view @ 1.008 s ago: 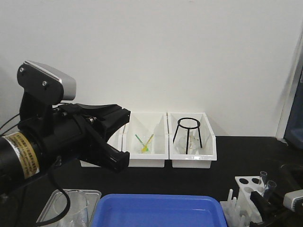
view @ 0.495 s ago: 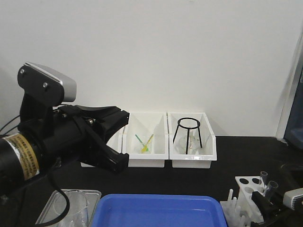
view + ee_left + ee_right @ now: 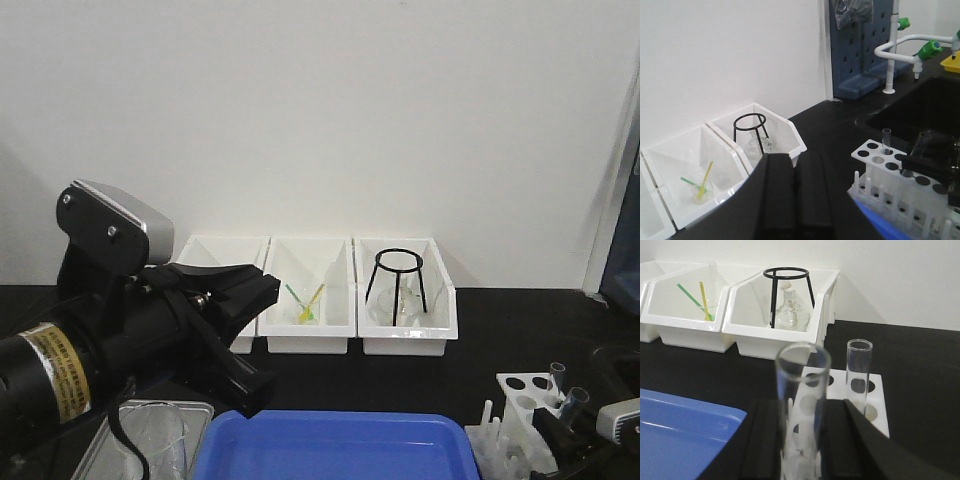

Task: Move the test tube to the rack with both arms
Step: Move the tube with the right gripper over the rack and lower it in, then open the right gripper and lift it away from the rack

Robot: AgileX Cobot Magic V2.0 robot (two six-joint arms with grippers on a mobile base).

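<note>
Your right gripper (image 3: 800,440) is clamped on the test tube (image 3: 801,405), which stands almost upright between the fingers, and the rack (image 3: 860,400) with its open holes lies just beyond and below it, beside a second tube (image 3: 858,375) already standing in a hole. The tube's bottom is cut off, so you can't see which hole it is over. Your left gripper (image 3: 235,320) is closed, holds nothing, and is well apart from the rack

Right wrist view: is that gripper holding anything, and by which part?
Yes. The right gripper holds a test tube by its lower part, open rim up, over the rack. The left gripper holds nothing.
</note>
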